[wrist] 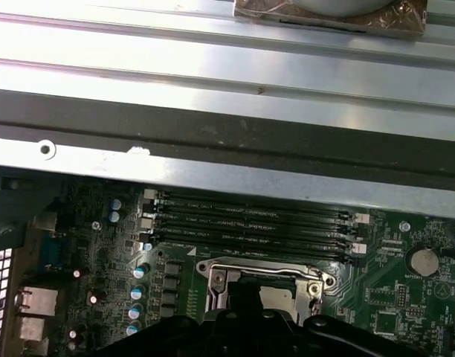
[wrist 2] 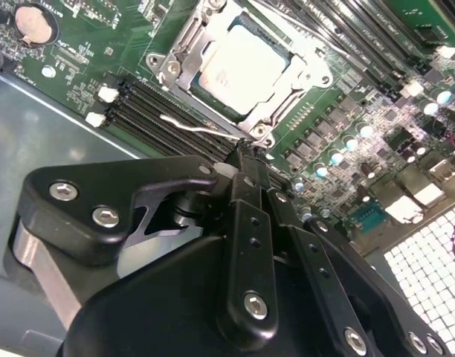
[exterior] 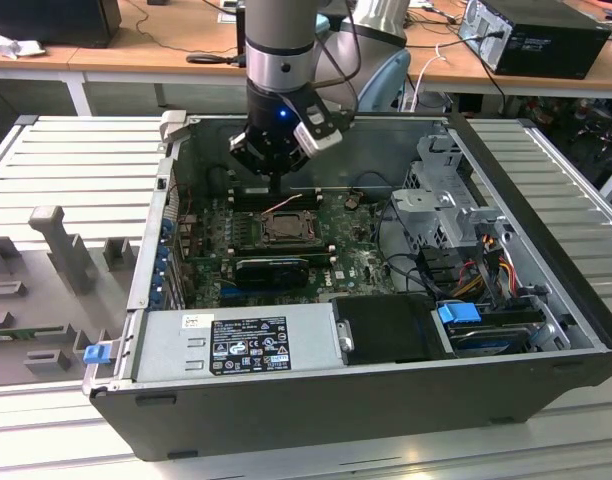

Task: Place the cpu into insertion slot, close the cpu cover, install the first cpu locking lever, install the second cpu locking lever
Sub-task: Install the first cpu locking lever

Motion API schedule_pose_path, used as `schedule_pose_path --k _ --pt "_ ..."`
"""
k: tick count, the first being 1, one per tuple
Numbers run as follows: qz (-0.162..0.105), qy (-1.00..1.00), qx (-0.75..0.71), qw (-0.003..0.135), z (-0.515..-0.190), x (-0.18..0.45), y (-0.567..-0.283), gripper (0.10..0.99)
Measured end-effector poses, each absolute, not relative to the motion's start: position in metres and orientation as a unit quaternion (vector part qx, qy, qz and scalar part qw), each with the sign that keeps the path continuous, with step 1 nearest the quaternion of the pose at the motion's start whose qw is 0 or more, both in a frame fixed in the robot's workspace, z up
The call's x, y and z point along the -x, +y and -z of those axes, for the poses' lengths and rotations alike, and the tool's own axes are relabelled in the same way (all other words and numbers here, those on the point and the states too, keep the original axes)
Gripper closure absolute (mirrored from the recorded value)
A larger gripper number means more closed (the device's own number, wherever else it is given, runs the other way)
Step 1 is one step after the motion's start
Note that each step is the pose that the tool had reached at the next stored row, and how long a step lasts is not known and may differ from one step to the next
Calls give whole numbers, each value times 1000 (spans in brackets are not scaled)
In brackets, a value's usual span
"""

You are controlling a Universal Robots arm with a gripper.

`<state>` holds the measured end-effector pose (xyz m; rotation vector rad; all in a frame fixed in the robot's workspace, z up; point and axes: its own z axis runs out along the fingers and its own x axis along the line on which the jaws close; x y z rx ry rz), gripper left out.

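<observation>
The claw [wrist 2: 246,152] is clenched, its tips pressing at the locking lever [wrist 2: 194,128] just beside the insertion slot [wrist 2: 184,56]. The cpu [wrist 2: 242,63] sits in the slot under the cpu cover [wrist 2: 287,93]. Good practice, I judge: push slowly and hook the lever fully.

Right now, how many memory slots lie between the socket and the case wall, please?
4 memory slots, parallel, next to the insertion slot; more may be hidden.
</observation>
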<state>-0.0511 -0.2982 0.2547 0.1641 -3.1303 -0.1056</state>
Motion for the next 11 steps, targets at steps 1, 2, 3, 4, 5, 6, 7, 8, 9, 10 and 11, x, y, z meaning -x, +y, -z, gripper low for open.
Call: schedule_pose_path --k 1,2,3,4,5,6,7,8,9,10,11 --pt "37 -998 -52 2 -254 50 -298 980" --pt "41 -998 -50 2 -254 49 -298 980" --pt "44 -998 -49 2 -254 49 -298 980" --pt "52 -998 -46 1 -252 47 -298 980" --pt "58 -997 -44 1 -252 47 -298 980" --pt "60 -997 -42 1 -250 45 -298 980" --pt "60 -997 -39 1 -249 43 -299 980" --pt "60 -998 -37 1 -249 42 -299 980" --pt "60 -998 -36 0 -248 41 -299 980" --pt "60 -998 -33 0 -248 40 -299 980" --pt "60 -998 -32 0 -248 39 -299 980"
